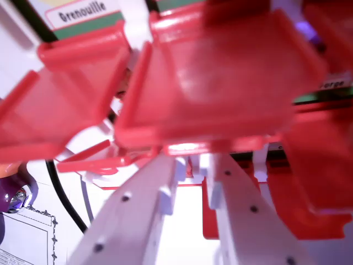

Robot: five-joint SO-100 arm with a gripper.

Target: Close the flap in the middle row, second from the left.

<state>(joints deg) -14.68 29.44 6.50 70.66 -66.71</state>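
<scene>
Red plastic fills most of the wrist view, glossy and slightly see-through, moulded into shallow tray-like flaps with raised side walls. The large flap (220, 83) lies directly ahead of the gripper (193, 171) and just above its tips, tilted toward the camera, with its long axis running across the picture from the wrist view's left to the wrist view's right; its lower edge appears to sit just at, or touching, the tips, though contact cannot be confirmed through the blur. It is judged to be the flap meant by the task, but the rows cannot be counted from this close. A second flap (71, 94) is seen beside it on the wrist view's left, angled the same way, and more red flaps (320, 176) are stacked at the right. The gripper's two fingers (132, 215) are white, matt, printed plastic with small dark screw holes, rising from the bottom edge and converging upward; a narrow gap is left between them and nothing is held. Any push is therefore judged to go forward and upward against the flap's lower edge. Behind the flaps, a white card with a green band and the printed word "Grenouille" (83, 12) is visible at the top left. A thin black cable (60, 193) curves down at the lower left, over a white printed sheet (27, 234) with an ornate border.
</scene>
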